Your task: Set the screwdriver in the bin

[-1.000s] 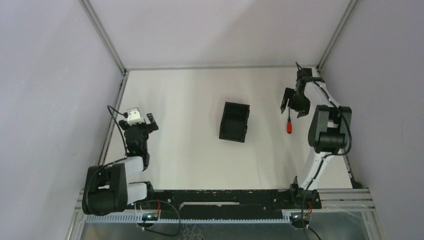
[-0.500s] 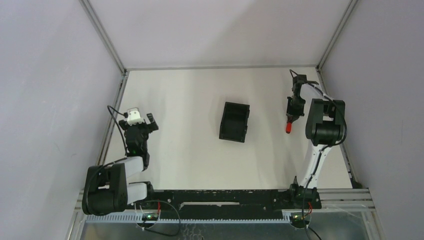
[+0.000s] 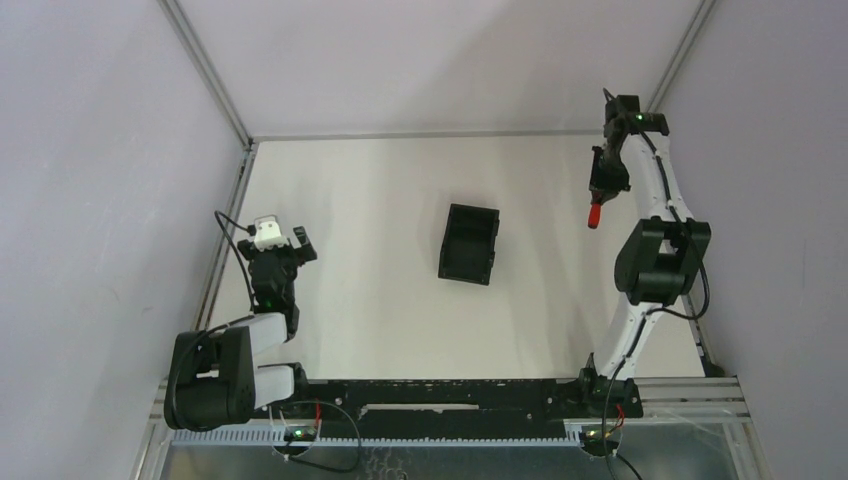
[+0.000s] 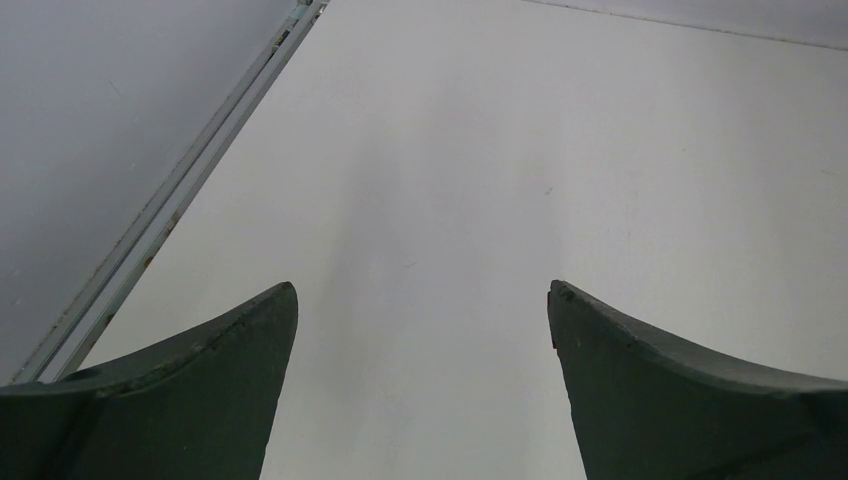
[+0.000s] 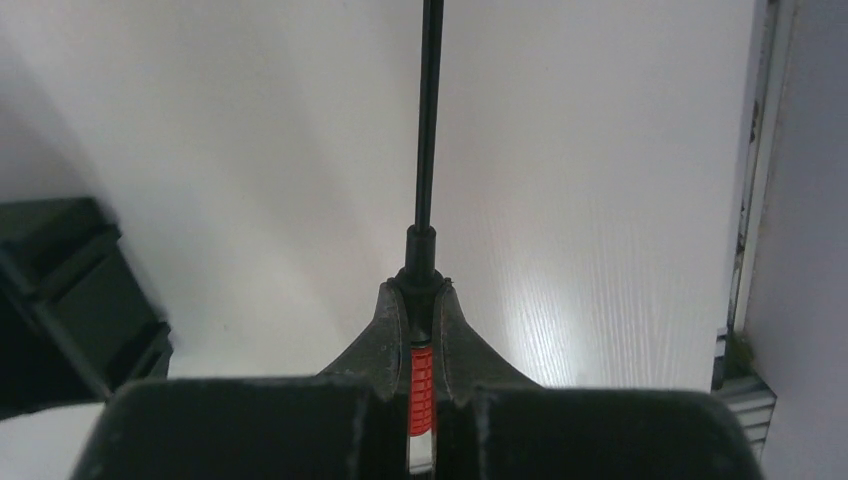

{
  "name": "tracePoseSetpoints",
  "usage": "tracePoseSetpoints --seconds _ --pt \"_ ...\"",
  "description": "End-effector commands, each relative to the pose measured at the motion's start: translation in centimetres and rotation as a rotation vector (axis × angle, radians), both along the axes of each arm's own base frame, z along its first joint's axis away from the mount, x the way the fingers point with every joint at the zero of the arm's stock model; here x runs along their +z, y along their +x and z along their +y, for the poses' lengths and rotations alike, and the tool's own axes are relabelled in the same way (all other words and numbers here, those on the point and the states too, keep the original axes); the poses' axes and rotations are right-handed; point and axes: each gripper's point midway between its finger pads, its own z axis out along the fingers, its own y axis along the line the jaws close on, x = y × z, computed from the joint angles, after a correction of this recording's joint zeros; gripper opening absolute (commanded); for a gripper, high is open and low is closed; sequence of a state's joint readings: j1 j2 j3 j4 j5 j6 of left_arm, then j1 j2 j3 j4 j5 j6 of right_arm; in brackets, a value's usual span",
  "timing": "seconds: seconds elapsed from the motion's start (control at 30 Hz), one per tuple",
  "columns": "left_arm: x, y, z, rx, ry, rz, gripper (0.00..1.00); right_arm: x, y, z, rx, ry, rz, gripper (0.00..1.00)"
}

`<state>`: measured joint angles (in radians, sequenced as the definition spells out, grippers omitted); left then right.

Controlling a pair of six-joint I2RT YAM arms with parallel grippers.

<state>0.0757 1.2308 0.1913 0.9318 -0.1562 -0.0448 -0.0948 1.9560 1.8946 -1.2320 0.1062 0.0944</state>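
The screwdriver (image 3: 594,214) hangs above the table at the far right, red handle end showing below my right gripper (image 3: 603,186). In the right wrist view my right gripper (image 5: 421,292) is shut on the red handle (image 5: 421,385), and the thin dark shaft (image 5: 428,120) sticks straight out past the fingertips. The black bin (image 3: 470,270) stands mid-table, well to the left of that gripper; its corner (image 5: 70,300) shows at the left edge of the right wrist view. My left gripper (image 3: 288,245) rests at the left side, and its jaws (image 4: 422,300) stand open over bare table.
Grey walls enclose the white table (image 3: 380,180). A metal frame rail (image 5: 745,200) runs close along the right of my right gripper, and another rail (image 4: 160,210) runs along the table's left edge near the left gripper.
My right gripper closed on the screwdriver, lifted it off the table and carried it back toward the far right corner. The left arm and the bin have not moved.
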Motion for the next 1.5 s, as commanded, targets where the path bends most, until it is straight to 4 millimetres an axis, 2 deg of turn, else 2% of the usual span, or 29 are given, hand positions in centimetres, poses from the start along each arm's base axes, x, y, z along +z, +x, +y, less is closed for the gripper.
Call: tracePoseSetpoints --seconds 0.0,0.07,0.13,0.27,0.33,0.4,0.47,0.57,0.63,0.73,0.93,1.1,1.23,1.27,1.37,1.47 --pt "2.6 1.2 0.2 0.008 0.019 -0.067 1.00 3.4 -2.7 1.8 -0.011 0.043 0.005 0.00" --pt "2.6 1.2 0.2 0.007 0.019 -0.068 1.00 3.7 -2.6 2.9 -0.003 0.064 -0.011 0.00" --pt "2.6 1.2 0.1 0.006 0.019 -0.068 1.00 4.3 -2.3 4.9 0.023 0.083 -0.042 0.00" --pt "2.5 1.2 0.1 0.006 0.020 -0.066 1.00 5.7 -1.4 14.3 0.231 0.141 -0.155 0.00" --pt "2.6 1.2 0.2 0.008 0.020 -0.067 1.00 6.3 -1.6 19.2 0.336 0.191 -0.190 0.00" --pt "2.5 1.2 0.2 0.007 0.020 -0.066 1.00 6.4 -1.8 23.2 0.416 0.221 -0.200 0.00" --pt "2.6 1.2 0.2 0.007 0.019 -0.069 1.00 6.6 -2.5 26.7 0.494 0.228 -0.205 0.00" --pt "2.6 1.2 0.2 0.007 0.019 -0.068 1.00 6.7 -2.7 29.2 0.555 0.216 -0.210 0.00" --pt "2.6 1.2 0.2 0.007 0.019 -0.068 1.00 6.2 -3.0 30.2 0.589 0.196 -0.209 0.00" --pt "2.6 1.2 0.2 0.008 0.019 -0.068 1.00 4.3 -3.0 30.5 0.611 0.140 -0.207 0.00" --pt "2.6 1.2 0.2 0.007 0.019 -0.067 1.00 -1.7 -3.4 30.3 0.629 0.109 -0.134 0.00" --pt "2.6 1.2 0.2 0.008 0.020 -0.067 1.00 -5.4 -3.3 30.2 0.632 0.091 -0.094 0.00" --pt "2.5 1.2 0.2 0.007 0.019 -0.067 1.00 -7.2 -3.7 30.0 0.629 0.081 -0.058 0.20" --pt "2.6 1.2 0.2 0.007 0.019 -0.067 1.00 -7.4 -3.6 29.8 0.621 0.069 -0.059 0.29" --pt "2.6 1.2 0.2 0.007 0.020 -0.067 1.00 -7.0 -3.1 29.0 0.593 0.022 -0.082 0.48" --pt "2.6 1.2 0.2 0.007 0.020 -0.068 1.00 -5.7 -2.8 28.8 0.584 0.013 -0.119 0.56"
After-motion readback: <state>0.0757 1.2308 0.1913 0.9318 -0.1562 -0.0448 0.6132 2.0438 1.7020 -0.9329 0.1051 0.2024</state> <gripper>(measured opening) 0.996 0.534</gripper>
